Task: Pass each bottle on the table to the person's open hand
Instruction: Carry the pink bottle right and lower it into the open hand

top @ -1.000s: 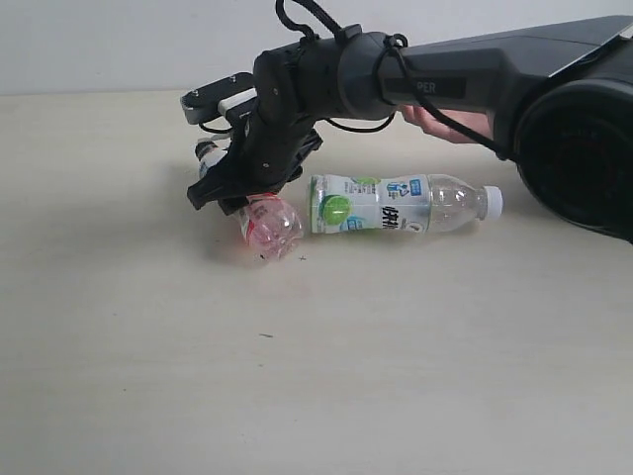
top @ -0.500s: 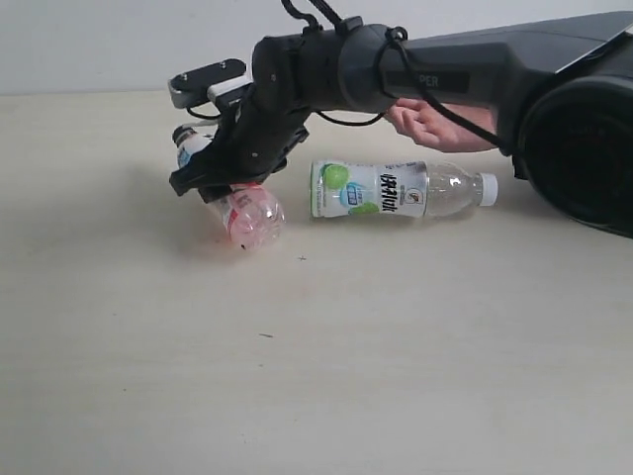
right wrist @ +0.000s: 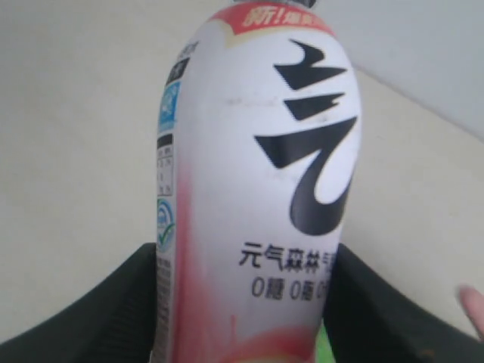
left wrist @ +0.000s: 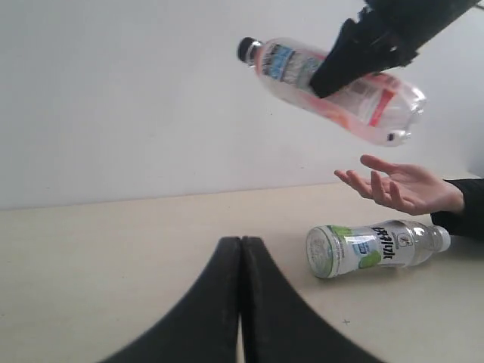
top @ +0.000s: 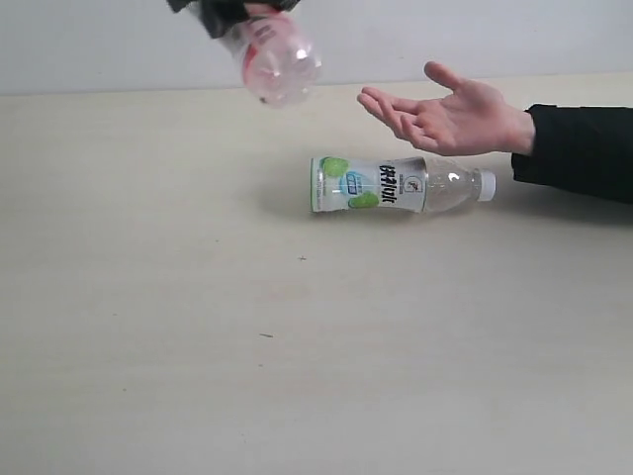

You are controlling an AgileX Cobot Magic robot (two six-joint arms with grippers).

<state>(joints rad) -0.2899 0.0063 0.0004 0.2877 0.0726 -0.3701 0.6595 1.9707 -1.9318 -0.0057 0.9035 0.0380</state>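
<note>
My right gripper (top: 229,12) is shut on the pink bottle (top: 279,61), holding it high above the table (top: 148,297) at the top edge of the exterior view; its black fingers (right wrist: 98,310) clamp the bottle's white label (right wrist: 257,197). In the left wrist view the pink bottle (left wrist: 340,87) hangs tilted, black cap away from the hand. The person's open hand (top: 445,117) waits palm up to the right, apart from the bottle. A lime-marked bottle (top: 396,185) lies on its side below the hand. My left gripper (left wrist: 240,249) is shut and empty, low over the table.
A black sleeve (top: 579,153) reaches in from the right edge. A pale wall (top: 495,40) stands behind the table's far edge. Tiny dark specks (top: 265,335) dot the tabletop. Only two bottles show.
My right gripper has lifted the pink bottle off the table, up and slightly right. The arm has swung out of the way, uncovering the open hand. The lime bottle rolled a little.
</note>
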